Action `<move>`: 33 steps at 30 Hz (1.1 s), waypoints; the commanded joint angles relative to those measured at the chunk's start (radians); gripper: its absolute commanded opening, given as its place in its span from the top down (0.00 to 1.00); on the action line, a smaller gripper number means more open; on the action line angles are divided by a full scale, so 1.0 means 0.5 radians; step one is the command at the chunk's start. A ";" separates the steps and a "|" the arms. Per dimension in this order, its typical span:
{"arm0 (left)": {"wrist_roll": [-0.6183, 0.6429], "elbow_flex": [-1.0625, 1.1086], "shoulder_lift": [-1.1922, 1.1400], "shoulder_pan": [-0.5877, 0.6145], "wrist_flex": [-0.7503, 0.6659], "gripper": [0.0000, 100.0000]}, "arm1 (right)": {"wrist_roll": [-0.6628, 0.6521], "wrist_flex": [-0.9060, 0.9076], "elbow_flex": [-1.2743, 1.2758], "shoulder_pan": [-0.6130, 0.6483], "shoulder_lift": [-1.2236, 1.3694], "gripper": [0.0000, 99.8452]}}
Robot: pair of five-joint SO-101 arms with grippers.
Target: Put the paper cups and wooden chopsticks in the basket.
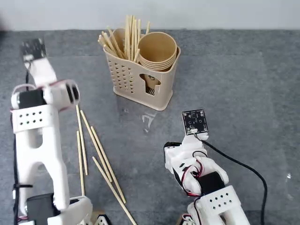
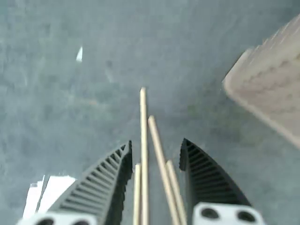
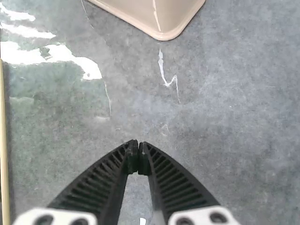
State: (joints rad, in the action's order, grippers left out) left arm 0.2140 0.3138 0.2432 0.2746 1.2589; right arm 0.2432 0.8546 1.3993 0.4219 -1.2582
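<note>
The beige perforated basket [image 1: 136, 79] stands at the back centre, holding stacked paper cups [image 1: 157, 49] and a bundle of wooden chopsticks [image 1: 131, 37]. Several loose chopsticks [image 1: 101, 150] lie on the grey mat beside the left arm [image 1: 37, 117]. My left gripper [image 2: 157, 142] is open well above the mat. Loose chopsticks [image 2: 143, 122] run lengthwise below its jaws, and the basket's side [image 2: 267, 98] is off to one side of it. My right gripper [image 3: 138, 145] is shut and empty, hovering above bare mat short of the basket's corner [image 3: 154, 16].
A grey mat [image 1: 243, 84] covers the table, with open room to the right of the basket. The right arm [image 1: 201, 178] sits at the front centre with its cable trailing right. One loose chopstick [image 3: 4, 140] lies along the edge of the right wrist view.
</note>
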 commanded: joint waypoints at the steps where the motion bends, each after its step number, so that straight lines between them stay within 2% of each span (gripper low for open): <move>1: -0.184 0.195 0.089 0.040 0.003 0.83 | -0.025 -0.035 -0.015 0.005 -0.032 0.99; 6: -0.252 0.499 0.089 0.043 -0.012 0.83 | -0.025 -0.035 -0.012 0.005 -0.032 0.99; 12: -0.252 0.842 0.086 0.031 -0.307 0.83 | -0.025 -0.035 -0.012 0.005 -0.032 0.99; 16: -0.255 0.959 0.086 0.031 -0.405 0.83 | -0.025 -0.035 -0.012 0.005 -0.032 0.99; 33: -0.236 0.766 -0.583 0.043 -0.506 0.84 | -0.028 -0.035 -0.012 0.005 -0.032 0.99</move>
State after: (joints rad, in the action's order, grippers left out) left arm 0.0928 0.7465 -0.0038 0.2900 1.0273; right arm 0.2401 0.8546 1.3993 0.4219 -1.2582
